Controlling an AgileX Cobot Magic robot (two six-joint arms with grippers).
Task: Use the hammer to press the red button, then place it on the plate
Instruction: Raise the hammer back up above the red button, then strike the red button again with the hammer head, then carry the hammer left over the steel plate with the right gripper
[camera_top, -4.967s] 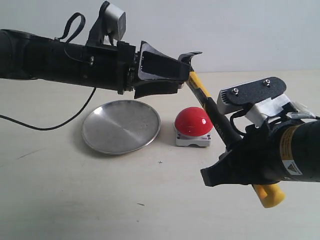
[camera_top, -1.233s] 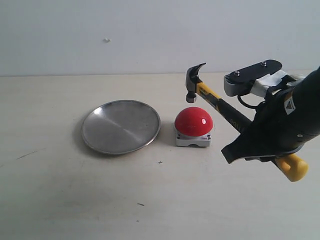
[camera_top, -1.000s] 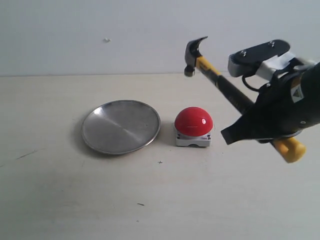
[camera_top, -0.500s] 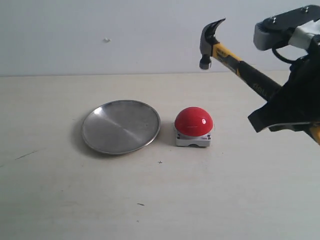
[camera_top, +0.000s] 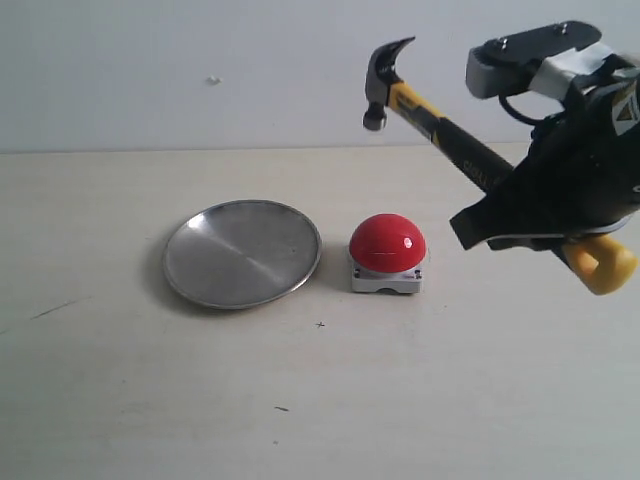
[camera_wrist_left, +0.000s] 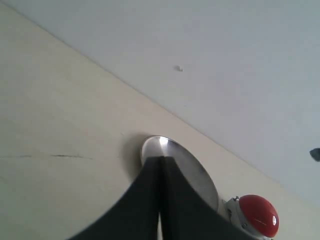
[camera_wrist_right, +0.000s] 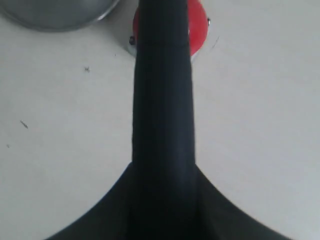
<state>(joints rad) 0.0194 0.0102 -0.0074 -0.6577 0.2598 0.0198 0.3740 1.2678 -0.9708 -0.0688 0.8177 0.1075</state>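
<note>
- Hammer (camera_top: 450, 135) hangs in the air in the upper right of the exterior view. It is tilted, with its dark head uppermost near the top centre and its yellow butt end low at the right edge.
- The right gripper (camera_top: 490, 215) is clamped around the lower part of the black handle. A hold that far down probably lets the head reach out while the arm stays clear of what lies below.
- The head hangs above the red button (camera_top: 387, 243), a little to its left and well apart from the dome. This looks like a pose poised over the target, but nothing shows whether the press has been made.
- The plate (camera_top: 242, 253) lies just left of the button in the centre-left of the frame, with nothing on it. It is close enough that setting the hammer down there should take only a short sideways carry.
- The left gripper (camera_wrist_left: 160, 162) shows only in its own wrist view. Its fingers are pressed together with nothing between them, pointing toward the plate and apparently parked out of the way.
</note>
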